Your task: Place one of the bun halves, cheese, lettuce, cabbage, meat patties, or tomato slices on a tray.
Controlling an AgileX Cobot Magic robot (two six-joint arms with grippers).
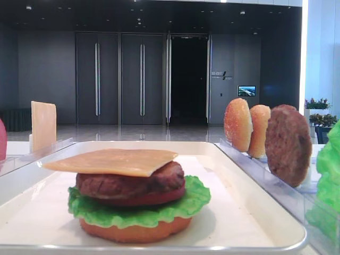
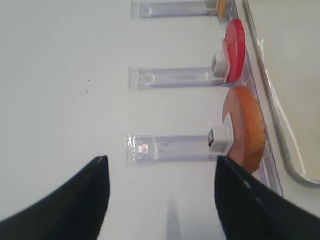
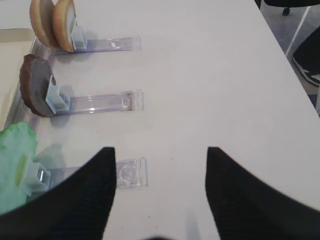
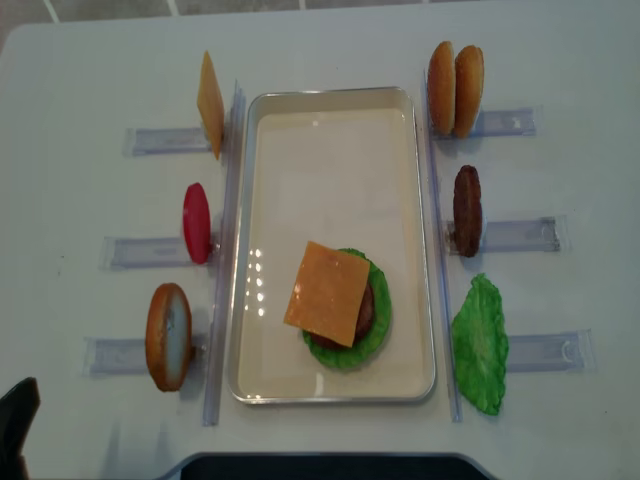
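Observation:
The cream tray [image 4: 330, 150] lies mid-table. On it is a stack: bun half [image 1: 135, 232], lettuce [image 1: 133, 211], tomato slice [image 1: 146, 198], meat patty [image 1: 127, 184] and a cheese slice [image 4: 327, 292] on top. Left of the tray, cheese [image 4: 210, 103], a tomato slice [image 4: 196, 222] and a bun half [image 2: 245, 127] stand on edge. Right of it are two bun halves [image 4: 455, 88], a patty [image 4: 466, 210] and lettuce [image 4: 480, 345]. My left gripper [image 2: 160, 165] hangs open and empty over the table beside the left bun half. My right gripper [image 3: 160, 155] is open and empty near the lettuce [image 3: 15, 165].
Clear plastic racks [image 4: 515, 235] hold the upright pieces on both sides of the tray. Long clear strips [image 4: 222, 250] run along the tray's two long sides. The table's right edge and a dark chair [image 3: 307, 55] show in the right wrist view.

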